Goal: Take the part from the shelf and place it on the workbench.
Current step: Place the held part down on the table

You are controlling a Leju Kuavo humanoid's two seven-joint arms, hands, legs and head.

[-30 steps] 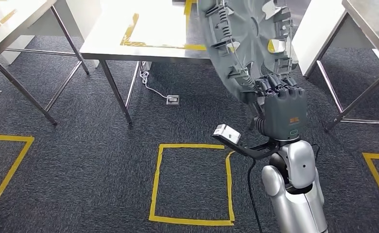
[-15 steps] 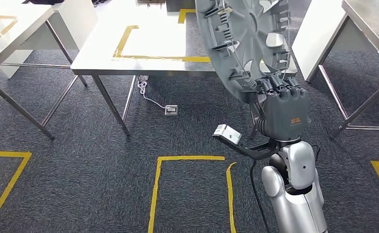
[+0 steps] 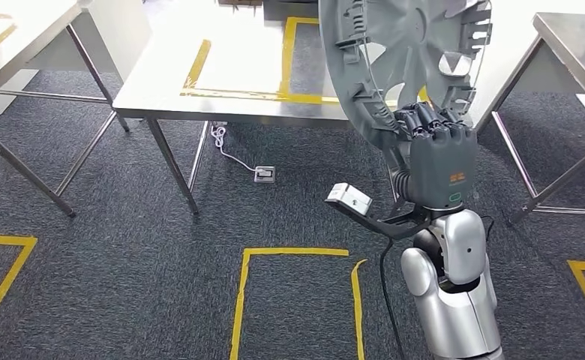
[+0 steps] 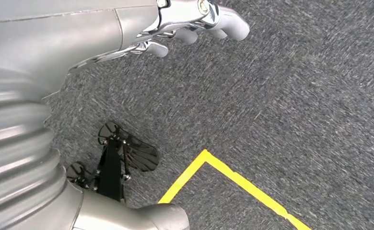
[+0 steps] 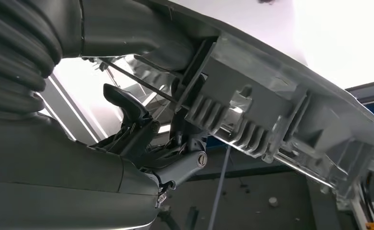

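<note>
At right centre of the head view, my right hand (image 3: 439,161) has its fingers (image 3: 424,120) closed on the lower rim of the part (image 3: 402,52), keeping it upright above the surface (image 3: 229,90). My left hand (image 4: 194,19) hangs with nothing in it, its fingers loosely curled.

Evenly and brightly lit from above in the head view, with hard white glare washing out the workbench (image 3: 237,67) top. Sharp on the carpet (image 3: 124,262), soft shadows only. Slightly motion-blurred in the left wrist view; overexposed and backlit in the right wrist view.
</note>
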